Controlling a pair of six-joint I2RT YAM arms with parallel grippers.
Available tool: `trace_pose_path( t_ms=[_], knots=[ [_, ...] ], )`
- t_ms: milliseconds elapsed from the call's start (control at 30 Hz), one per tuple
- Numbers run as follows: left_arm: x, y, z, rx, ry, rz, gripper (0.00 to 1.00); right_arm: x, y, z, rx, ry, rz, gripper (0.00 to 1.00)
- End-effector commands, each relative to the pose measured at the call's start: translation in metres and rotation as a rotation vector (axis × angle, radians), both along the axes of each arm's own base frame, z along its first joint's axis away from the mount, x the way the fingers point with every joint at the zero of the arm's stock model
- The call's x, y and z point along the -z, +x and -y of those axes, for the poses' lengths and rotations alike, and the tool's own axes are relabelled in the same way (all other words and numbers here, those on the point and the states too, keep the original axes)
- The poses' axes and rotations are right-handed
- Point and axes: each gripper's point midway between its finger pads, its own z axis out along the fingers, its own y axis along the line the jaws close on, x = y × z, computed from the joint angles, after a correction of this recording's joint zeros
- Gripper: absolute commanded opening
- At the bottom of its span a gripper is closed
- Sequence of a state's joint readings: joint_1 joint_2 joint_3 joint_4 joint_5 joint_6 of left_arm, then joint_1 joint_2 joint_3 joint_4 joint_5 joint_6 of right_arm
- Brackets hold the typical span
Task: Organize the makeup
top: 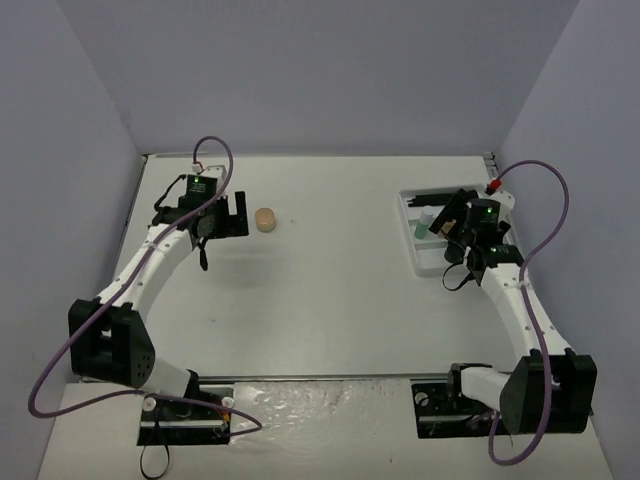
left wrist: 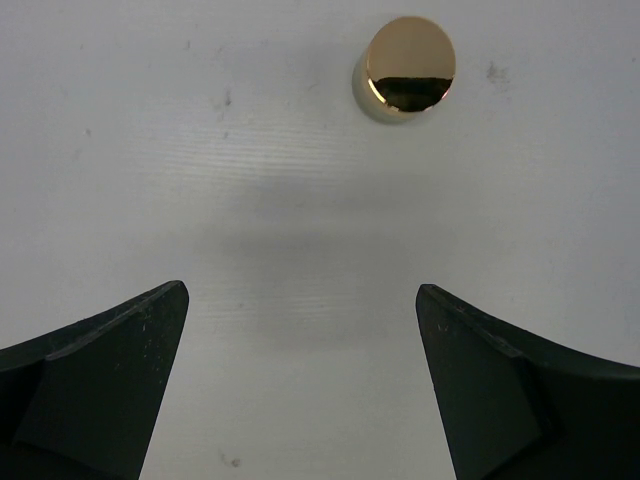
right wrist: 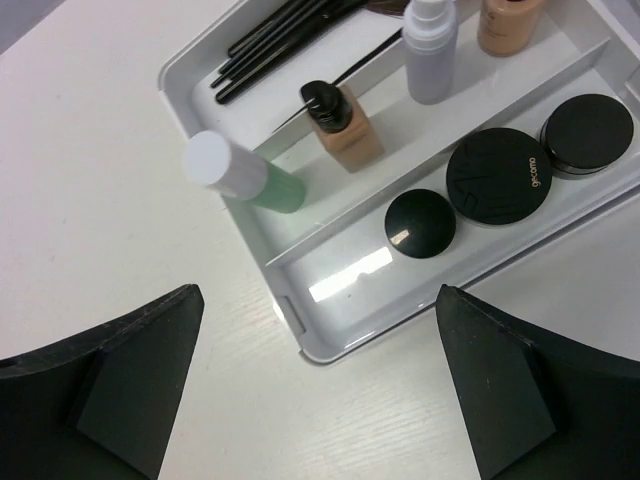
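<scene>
The left gripper (left wrist: pixel 300 385) is shown with its jaws spread wide and nothing between them. The tan jar (left wrist: pixel 408 65) is located ahead of the jaws, in the upper right of the left wrist view, well apart from both fingers and offset right of the jaw centreline. It stands upright on the table (left wrist: pixel 150 150) with its shiny lid up. Being round, it presents no long axis, so only an advance and a slight rightward shift are judged necessary.

In the top view the jar is just right of the left gripper, so the left arm is nearer.

The right gripper (right wrist: pixel 315 390) is likewise parted and empty, over a corner of the white tray (right wrist: pixel 300 335). The black jars (right wrist: pixel 498 178), bottles (right wrist: pixel 345 135) and brushes (right wrist: pixel 270 45) are lodged in the tray.
</scene>
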State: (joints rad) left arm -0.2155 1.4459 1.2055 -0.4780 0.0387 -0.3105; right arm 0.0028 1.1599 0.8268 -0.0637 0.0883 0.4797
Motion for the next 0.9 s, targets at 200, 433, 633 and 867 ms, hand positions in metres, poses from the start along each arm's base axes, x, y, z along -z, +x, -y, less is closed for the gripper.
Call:
trace_pose_path(
  t_ms=[200, 433, 633, 867],
  knots=[
    [0.013, 0.097, 0.062, 0.117, -0.058, -0.067, 0.97, -0.056, -0.027, -0.030, -0.208, -0.033, 0.168, 1.00],
    [0.047, 0.128, 0.073, 0.129, -0.014, -0.139, 0.97, -0.050, -0.032, -0.038, -0.248, -0.014, 0.160, 1.00],
    [0.070, 0.134, 0.078, 0.126, 0.016, -0.189, 0.88, -0.046, -0.034, -0.039, -0.255, -0.014, 0.158, 1.00],
    [0.079, 0.123, 0.097, 0.156, 0.025, -0.214, 0.52, -0.047, -0.035, -0.040, -0.260, -0.012, 0.162, 1.00]
  ],
)
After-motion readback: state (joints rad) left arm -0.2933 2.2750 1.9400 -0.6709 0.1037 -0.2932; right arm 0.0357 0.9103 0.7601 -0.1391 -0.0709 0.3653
